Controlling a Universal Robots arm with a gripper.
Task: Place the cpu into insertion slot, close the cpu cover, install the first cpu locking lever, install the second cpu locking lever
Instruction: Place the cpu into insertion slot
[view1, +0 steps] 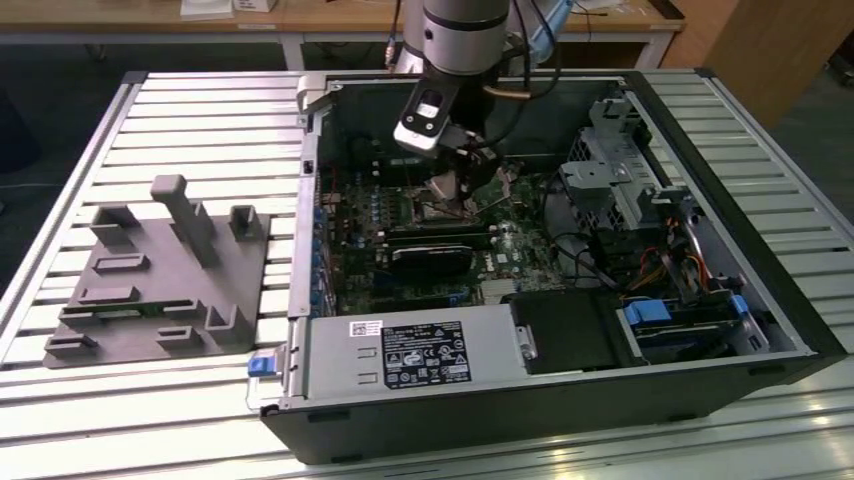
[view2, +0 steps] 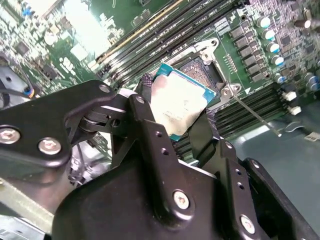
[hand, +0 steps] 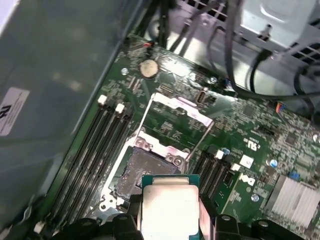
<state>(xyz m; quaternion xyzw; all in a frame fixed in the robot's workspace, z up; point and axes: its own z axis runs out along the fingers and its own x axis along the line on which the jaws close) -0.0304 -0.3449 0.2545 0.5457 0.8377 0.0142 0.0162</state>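
An open computer case (view1: 747, 240) lies on a ribbed metal table (view1: 200, 100). In the exterior view, a grey plastic stand (view1: 154, 275) sits at 9 o'clock from the case. Inside, a grey box (view1: 334, 352) with a label (view1: 424, 355) is at 6 o'clock, with a blue clip (view1: 263, 366) at its 9 o'clock. A round silver battery (hand: 147, 67) lies on the green board (hand: 260, 130).

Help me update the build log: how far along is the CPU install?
Nothing looks finished yet. In hand: the gripper holds the cpu between its fingers over the empty insertion slot, not seated. The cpu cover stands swung open, so seating, closing the cover and both locking levers remain.
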